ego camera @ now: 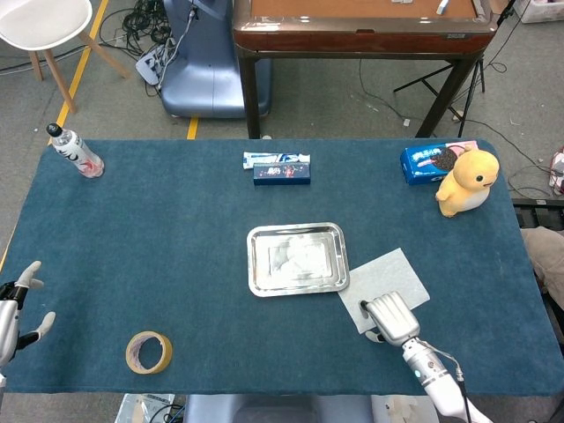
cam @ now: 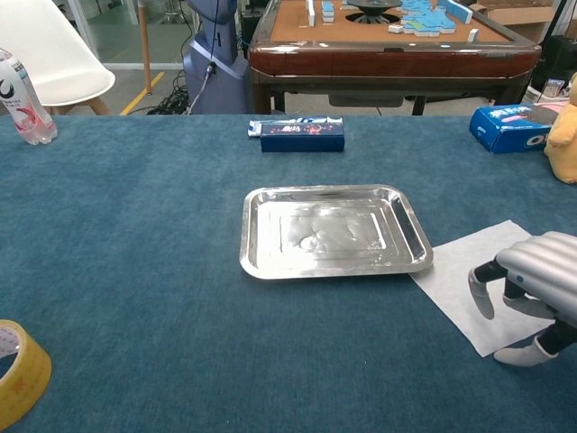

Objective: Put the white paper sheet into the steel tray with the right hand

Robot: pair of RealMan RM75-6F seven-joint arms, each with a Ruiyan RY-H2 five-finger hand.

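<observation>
The white paper sheet point(ego camera: 386, 274) point(cam: 469, 271) lies flat on the blue cloth, its left corner touching the steel tray's point(ego camera: 296, 258) point(cam: 334, 231) right edge. The tray holds nothing. My right hand point(ego camera: 389, 319) point(cam: 527, 289) hovers over the sheet's near edge, palm down, fingers curved downward and apart, with nothing in it. Whether the fingertips touch the paper I cannot tell. My left hand point(ego camera: 16, 306) rests open at the table's left edge, far from both.
A roll of yellow tape point(ego camera: 148, 352) point(cam: 13, 372) lies near the front left. A bottle point(ego camera: 75, 151) stands at the back left, a blue box point(ego camera: 281, 167) behind the tray, a cookie box point(ego camera: 431, 161) and a yellow plush duck point(ego camera: 467, 181) at the back right.
</observation>
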